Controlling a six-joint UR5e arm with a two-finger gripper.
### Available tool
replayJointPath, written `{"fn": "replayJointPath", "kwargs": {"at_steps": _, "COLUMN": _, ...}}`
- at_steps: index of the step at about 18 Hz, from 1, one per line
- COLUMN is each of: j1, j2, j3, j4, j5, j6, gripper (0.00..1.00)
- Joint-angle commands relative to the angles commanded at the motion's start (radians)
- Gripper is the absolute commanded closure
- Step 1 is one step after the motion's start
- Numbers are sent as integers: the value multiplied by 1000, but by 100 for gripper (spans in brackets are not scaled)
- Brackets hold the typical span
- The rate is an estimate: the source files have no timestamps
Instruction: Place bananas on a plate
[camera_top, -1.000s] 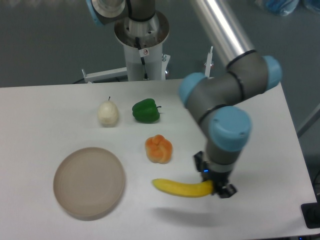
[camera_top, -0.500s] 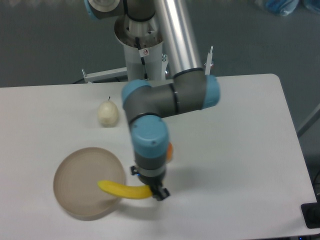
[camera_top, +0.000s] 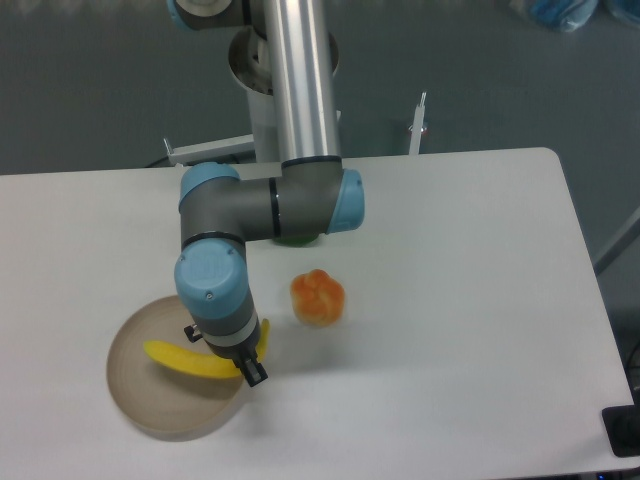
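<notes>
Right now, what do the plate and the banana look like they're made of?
The plate looks like matte beige plastic or ceramic: dull, no glare, low rim; which one can't be told. The banana, over the plate in the gripper, has smooth, evenly bright yellow skin without spots, so possibly a plastic replica, though real fruit isn't excluded.

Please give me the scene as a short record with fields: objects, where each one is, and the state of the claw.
held object: curved bright yellow banana, over the plate
target: round beige-tan plate, front left of table
claw: shut on banana's middle, above plate's right rim
bystander: lumpy orange object, right of plate, apart from it
surface: white table
</notes>
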Motion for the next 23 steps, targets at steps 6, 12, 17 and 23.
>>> {"fn": "replayJointPath", "kwargs": {"at_steps": 6, "j1": -26, "j2": -15, "j3": 2, "j4": 38, "j5": -2, "j6": -34, "gripper": 29}}
{"fn": "replayJointPath", "kwargs": {"at_steps": 12, "j1": -31, "j2": 4, "j3": 9, "j4": 112, "j5": 0, "j6": -60, "gripper": 0}}
{"fn": "replayJointPath", "kwargs": {"at_steps": 17, "j1": 47, "j2": 47, "j3": 37, "j4": 114, "j5": 0, "j6": -57, "gripper": 0}}
{"fn": "replayJointPath", "kwargs": {"at_steps": 23, "j1": 246, "j2": 32, "j3": 107, "j4": 97, "j5": -12, "j6": 35, "gripper": 0}}
